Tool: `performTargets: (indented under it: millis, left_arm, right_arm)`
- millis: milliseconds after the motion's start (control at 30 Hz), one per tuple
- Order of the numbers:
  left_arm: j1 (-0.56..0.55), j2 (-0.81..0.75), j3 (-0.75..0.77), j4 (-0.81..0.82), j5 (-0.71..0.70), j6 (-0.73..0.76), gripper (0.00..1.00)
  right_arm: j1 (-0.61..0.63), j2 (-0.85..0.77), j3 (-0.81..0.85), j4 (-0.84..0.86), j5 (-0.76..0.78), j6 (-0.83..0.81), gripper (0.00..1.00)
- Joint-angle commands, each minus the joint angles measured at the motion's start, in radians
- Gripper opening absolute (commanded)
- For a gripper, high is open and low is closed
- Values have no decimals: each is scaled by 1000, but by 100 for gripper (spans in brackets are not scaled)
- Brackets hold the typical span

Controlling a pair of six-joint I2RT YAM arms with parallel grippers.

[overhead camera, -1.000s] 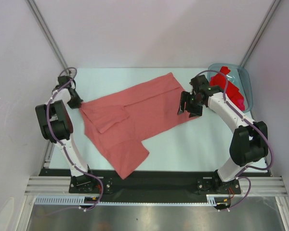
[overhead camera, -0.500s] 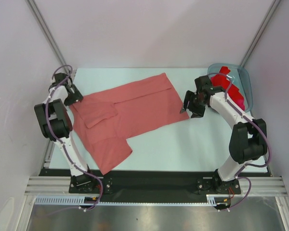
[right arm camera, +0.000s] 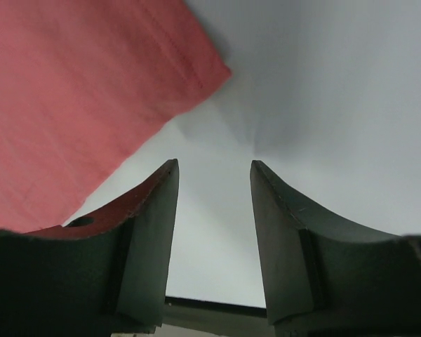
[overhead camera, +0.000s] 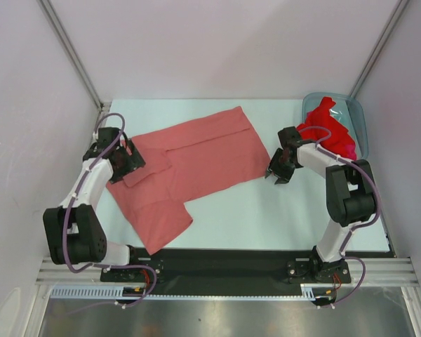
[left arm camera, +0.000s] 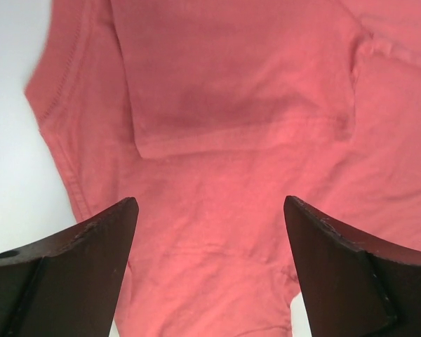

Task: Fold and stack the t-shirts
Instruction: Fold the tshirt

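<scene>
The salmon-pink t-shirt (overhead camera: 203, 158) lies spread flat on the table (overhead camera: 266, 217), its long axis running across from left to right and tilting a little toward the far side at the right end, with one lobe reaching toward the near edge. The left gripper (overhead camera: 132, 156) hangs directly over the shirt's left end, jaws spread wide and empty; its wrist view shows only cloth beneath, with the hemmed edge of a folded-in flap (left arm camera: 231, 84) lying just ahead of the fingertips. The right gripper (overhead camera: 274, 173) is just off the shirt's near-right corner, over bare table; its jaws stand partly apart with nothing between them, and the corner lies straight ahead of them, close but not touching. The brighter red t-shirts (overhead camera: 330, 130) are heaped in the translucent bin (overhead camera: 360, 119) at the far right, behind that arm. Judging from this layout, each arm is nearest its own end of the shirt, so a fold across the long axis would likely start with the right pincer reaching forward onto that corner
</scene>
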Motion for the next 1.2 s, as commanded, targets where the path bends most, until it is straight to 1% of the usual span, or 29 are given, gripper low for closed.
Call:
performTargets:
  millis: [0,100,133,233,300,567,667,733,900,1067,1100,1167]
  left_arm:
    - [-33,-51,-46,-8,64,0,91]
    - [-44,-88,-75,-8,71,7,90]
    - [-45,-96,-85,-6,99,7,90]
    - [-51,-110,-93,-11,108,9,90]
    - [-55,-111,-90,-18,108,13,89]
    - [-55,-85,-49,-25,102,27,89]
    - [-53,-77,-41,-31,110,27,89]
    - [-55,-81,-40,-32,108,27,89]
    - [-53,-82,-21,-41,105,33,89]
    - [-55,-81,-6,-42,113,30,89]
    - [-55,-82,-6,-41,114,30,89]
    - [-55,-84,-12,-38,114,32,89]
  right_arm:
    - [0,9,4,101,113,48,50]
    - [-12,15,7,149,130,43,50]
    - [-17,20,12,163,130,43,50]
    - [-37,53,42,155,112,45,49]
    - [-40,79,64,144,98,46,49]
    - [-49,104,61,147,95,57,48]
    - [-64,113,67,149,95,50,46]
    - [-68,113,70,143,95,42,43]
    - [-68,121,59,158,29,31,39]
    - [-68,132,41,170,-11,27,31]
    - [-68,129,33,179,-13,23,26]
    - [-69,125,18,189,-3,17,20]
